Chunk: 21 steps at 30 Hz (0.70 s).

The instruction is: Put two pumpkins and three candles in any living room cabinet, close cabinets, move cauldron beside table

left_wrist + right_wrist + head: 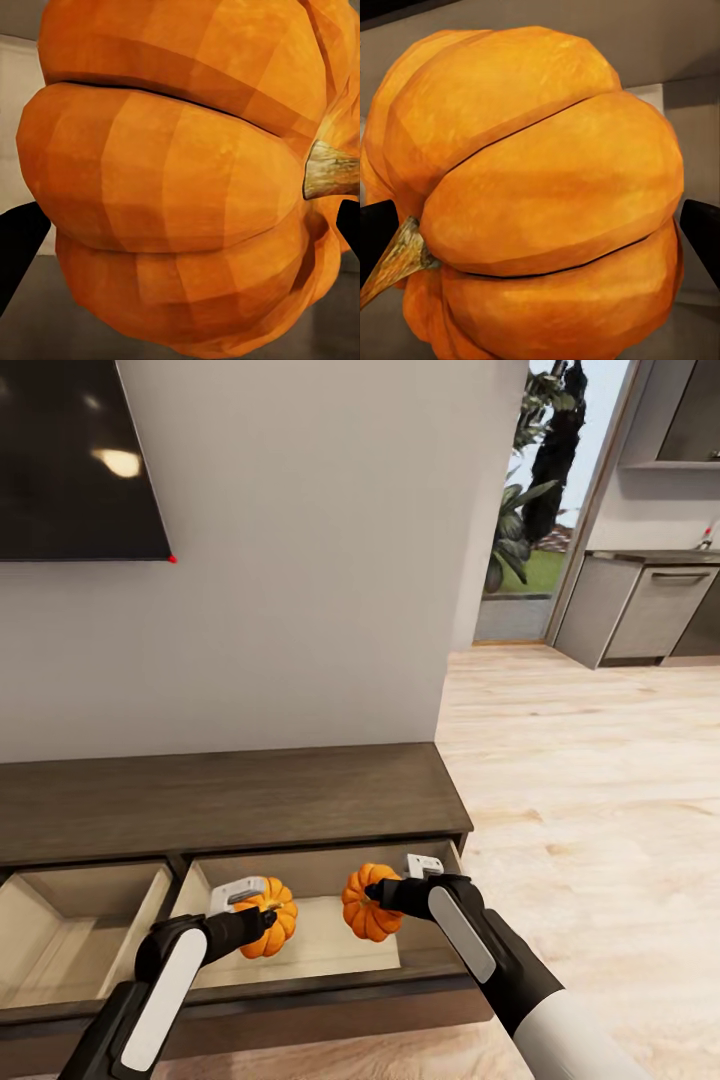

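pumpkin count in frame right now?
2. One pumpkin is held in the left hand, the other pumpkin in the right hand, both over the cabinet's open right drawer. No others visible in the open drawers.

A fingertip of the left gripper shows in front of its pumpkin (270, 918). The right gripper (378, 895) covers part of the other pumpkin (366, 906). The cabinet (230, 800) runs off the left edge, its left drawer (75, 930) cut short.
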{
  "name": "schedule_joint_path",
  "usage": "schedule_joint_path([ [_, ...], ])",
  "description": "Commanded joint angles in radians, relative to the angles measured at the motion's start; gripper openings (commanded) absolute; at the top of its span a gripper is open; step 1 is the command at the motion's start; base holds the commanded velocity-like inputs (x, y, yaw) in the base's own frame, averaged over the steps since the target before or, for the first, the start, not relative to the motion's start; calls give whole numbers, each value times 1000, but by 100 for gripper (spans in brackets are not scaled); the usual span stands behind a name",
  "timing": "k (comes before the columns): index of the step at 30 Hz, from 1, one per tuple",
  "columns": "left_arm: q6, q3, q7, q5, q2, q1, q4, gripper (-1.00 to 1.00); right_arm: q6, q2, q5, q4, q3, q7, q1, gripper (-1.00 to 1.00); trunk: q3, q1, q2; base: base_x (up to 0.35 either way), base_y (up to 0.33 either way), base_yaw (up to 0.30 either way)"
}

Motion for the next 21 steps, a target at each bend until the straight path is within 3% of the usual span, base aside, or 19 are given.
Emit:
schedule_joint_path([
  [1, 1, -2, 10, 10, 1, -1, 0, -100, 1, 0, -11, -1, 1, -10, -1, -100, -1, 0, 0, 57, 0, 0],
  [12, 3, -3, 9, 11, 1, -1, 0, -100, 1, 0, -9, -1, 3, -10, -1, -100, -1, 0, 0, 134, 0, 0],
  [21, 3, -4, 6, 11, 2, -1, 0, -100, 1, 0, -7, 0, 2, -10, -1, -100, -4, 4, -7, 19, 0, 0],
])
